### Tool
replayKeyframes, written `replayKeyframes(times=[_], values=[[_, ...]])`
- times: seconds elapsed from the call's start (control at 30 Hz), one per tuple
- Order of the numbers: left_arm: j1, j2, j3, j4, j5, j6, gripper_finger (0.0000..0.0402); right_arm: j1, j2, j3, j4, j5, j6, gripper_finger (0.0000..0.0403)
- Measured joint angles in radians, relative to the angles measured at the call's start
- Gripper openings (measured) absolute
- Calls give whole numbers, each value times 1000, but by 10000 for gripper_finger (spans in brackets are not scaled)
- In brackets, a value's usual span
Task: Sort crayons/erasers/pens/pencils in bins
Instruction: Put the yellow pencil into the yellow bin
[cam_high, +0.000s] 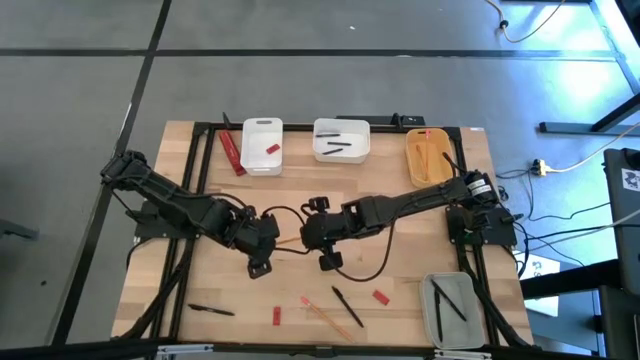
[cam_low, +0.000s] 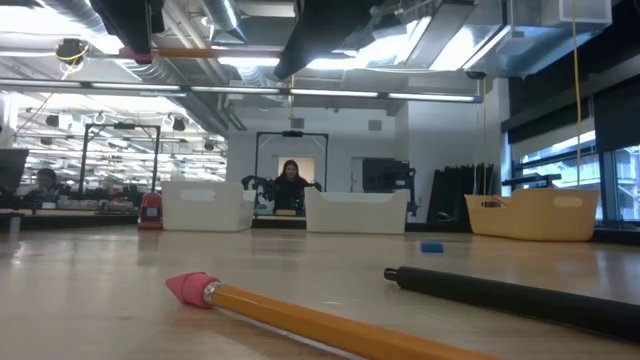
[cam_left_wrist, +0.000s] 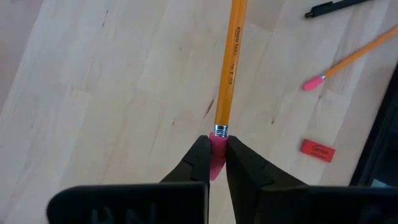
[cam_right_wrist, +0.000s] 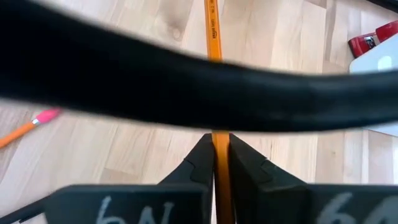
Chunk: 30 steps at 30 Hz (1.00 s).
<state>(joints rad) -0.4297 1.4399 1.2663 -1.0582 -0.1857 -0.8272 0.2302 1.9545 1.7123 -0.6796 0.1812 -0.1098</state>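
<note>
One orange pencil (cam_high: 290, 241) hangs in the air over the table's middle, level between my two grippers; in the low view this pencil (cam_low: 215, 52) shows high above the tabletop. My left gripper (cam_left_wrist: 216, 146) is shut on its pink eraser end. My right gripper (cam_right_wrist: 214, 146) is shut on its shaft. The bins stand at the edges: a narrow white one (cam_high: 262, 146), a wider white one (cam_high: 342, 140) with pens, and a yellow-orange one (cam_high: 428, 157) with pencils at the far edge, and a grey one (cam_high: 452, 308) at the near right corner. My left gripper pinches the pencil's pink eraser end (cam_left_wrist: 217, 155) between its two fingers, coming down from the table's left, across the pencil. The shaft (cam_left_wrist: 227, 68) runs out sideways from the fingertips, clear of the table. My right gripper pinches the pencil's orange shaft (cam_right_wrist: 219, 149) between its two fingers, coming down from the table's right. The fingers point down across the pencil, which passes back between them. The pencil is lifted clear and level.
Near the front edge lie a pen (cam_high: 210, 310), a red eraser (cam_high: 276, 316), a pencil (cam_high: 328, 315), another pen (cam_high: 347, 306) and a red eraser (cam_high: 380, 296). A red stick (cam_high: 232, 152) lies beside the narrow white bin. A black cable (cam_right_wrist: 199, 93) crosses the right wrist view.
</note>
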Motion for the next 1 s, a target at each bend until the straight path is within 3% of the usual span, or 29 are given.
replayKeyframes(times=[0.5,0.77,1.0], values=[[0,0,0,10,-20,0,111,-1,0,0,7,3,-1,26],[-2,0,0,0,-19,23,113,-17,-27,0,-126,9,21,36],[-2,0,0,-8,-141,32,112,-31,-95,0,-341,23,116,24]])
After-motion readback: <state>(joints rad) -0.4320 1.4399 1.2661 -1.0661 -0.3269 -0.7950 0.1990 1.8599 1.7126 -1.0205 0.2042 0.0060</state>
